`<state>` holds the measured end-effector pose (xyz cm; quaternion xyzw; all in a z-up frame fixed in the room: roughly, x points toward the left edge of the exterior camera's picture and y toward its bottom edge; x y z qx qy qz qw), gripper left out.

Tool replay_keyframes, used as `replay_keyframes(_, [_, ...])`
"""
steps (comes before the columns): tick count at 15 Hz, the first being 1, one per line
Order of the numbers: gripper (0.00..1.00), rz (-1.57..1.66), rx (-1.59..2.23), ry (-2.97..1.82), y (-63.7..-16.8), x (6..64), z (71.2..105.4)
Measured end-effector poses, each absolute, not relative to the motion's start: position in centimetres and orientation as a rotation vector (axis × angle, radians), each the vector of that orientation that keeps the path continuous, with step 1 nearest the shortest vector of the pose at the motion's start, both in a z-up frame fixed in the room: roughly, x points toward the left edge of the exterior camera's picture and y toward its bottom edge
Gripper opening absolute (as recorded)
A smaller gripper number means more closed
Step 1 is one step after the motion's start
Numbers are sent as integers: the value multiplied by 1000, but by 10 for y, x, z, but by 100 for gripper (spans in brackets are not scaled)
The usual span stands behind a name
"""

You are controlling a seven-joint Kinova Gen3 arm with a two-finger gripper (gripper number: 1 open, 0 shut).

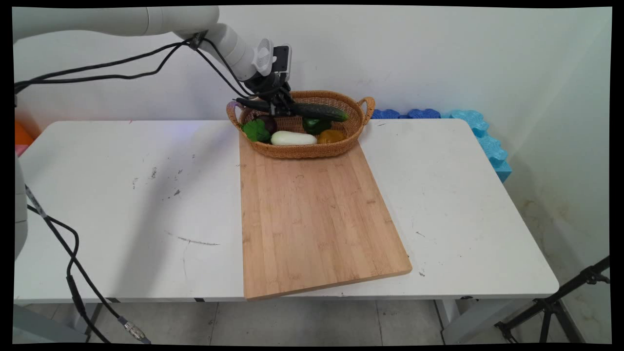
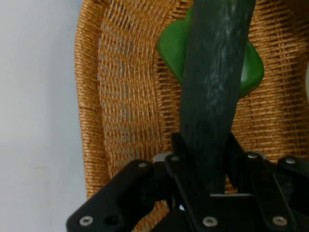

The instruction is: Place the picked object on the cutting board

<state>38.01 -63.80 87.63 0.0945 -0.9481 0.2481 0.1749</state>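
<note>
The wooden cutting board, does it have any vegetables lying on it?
No, the cutting board is bare wood; the vegetables sit in the wicker basket at its far end, and the cucumber is in the gripper.

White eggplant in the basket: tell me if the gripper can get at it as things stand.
Probably not right now. The gripper is shut on the cucumber, held above the basket. The white eggplant itself lies uncovered at the basket's near side, broccoli beside it.
</note>
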Motion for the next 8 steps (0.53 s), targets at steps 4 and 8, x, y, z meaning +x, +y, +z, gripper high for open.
replay_keyframes(4, [0, 727, 235, -2690, -638, 381, 887])
replay_keyframes(8, [0, 764, 175, -2686, -635, 381, 912])
